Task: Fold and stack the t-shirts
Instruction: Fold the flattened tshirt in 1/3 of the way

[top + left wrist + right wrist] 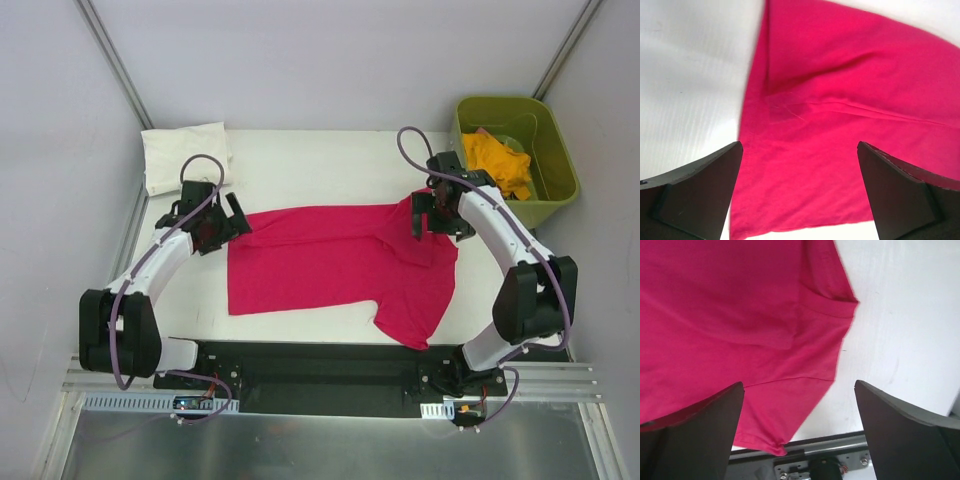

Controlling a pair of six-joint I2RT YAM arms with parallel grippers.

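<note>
Table (310,165): red shirt (320,265) lies flat at centre, one sleeve trailing toward 5 o'clock. Left gripper (213,228) sits at its 10 o'clock corner and right gripper (436,216) at 2 o'clock, both spread wide and empty (wrist views agree). Pinch both far corners together and keep your lift level.

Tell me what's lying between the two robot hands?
The pink t-shirt, spread out between the left gripper and right gripper; the top view shows it.

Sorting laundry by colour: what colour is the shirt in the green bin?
Yellow-orange; the shirt in the bin shows only in the top external view.
</note>
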